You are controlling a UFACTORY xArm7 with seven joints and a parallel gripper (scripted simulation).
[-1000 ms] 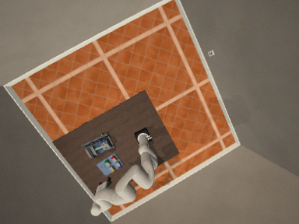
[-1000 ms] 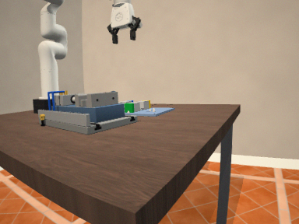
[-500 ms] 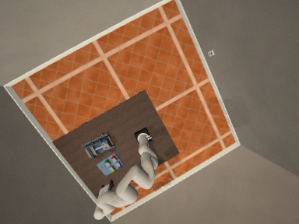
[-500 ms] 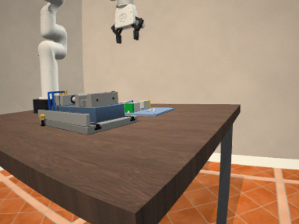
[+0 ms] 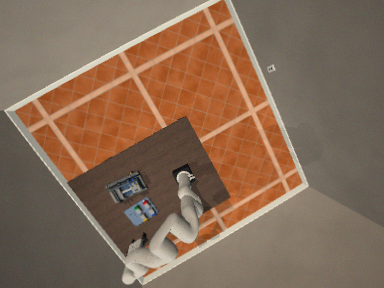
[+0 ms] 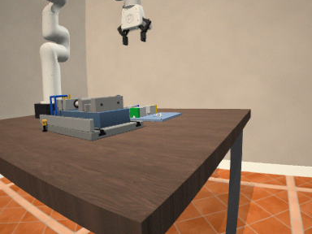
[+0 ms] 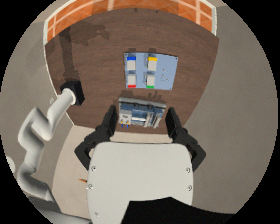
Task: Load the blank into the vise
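Observation:
The blank with the yellow end (image 6: 154, 108) (image 7: 150, 60) lies on the light blue infeed plate (image 6: 170, 115) (image 7: 169, 72) (image 5: 133, 215), on the side away from the vise. Blanks with a green end (image 6: 134, 112) (image 7: 150, 86) and a red end (image 7: 130, 86) lie beside it. The grey and blue milling vise (image 6: 91, 107) (image 7: 134, 105) (image 5: 126, 186) stands next to the plate; nothing shows between its jaws. My gripper (image 6: 134, 36) (image 7: 142, 112) is open and empty. It hangs high above the table, roughly over the vise end next to the plate, fingers pointing down.
The dark wooden table (image 6: 162, 154) (image 5: 165, 145) carries the vise, the plate and the arm's black base (image 5: 182, 172) (image 7: 71, 90). The table edge runs close behind the plate. The arm's white links (image 6: 50, 45) rise behind the vise.

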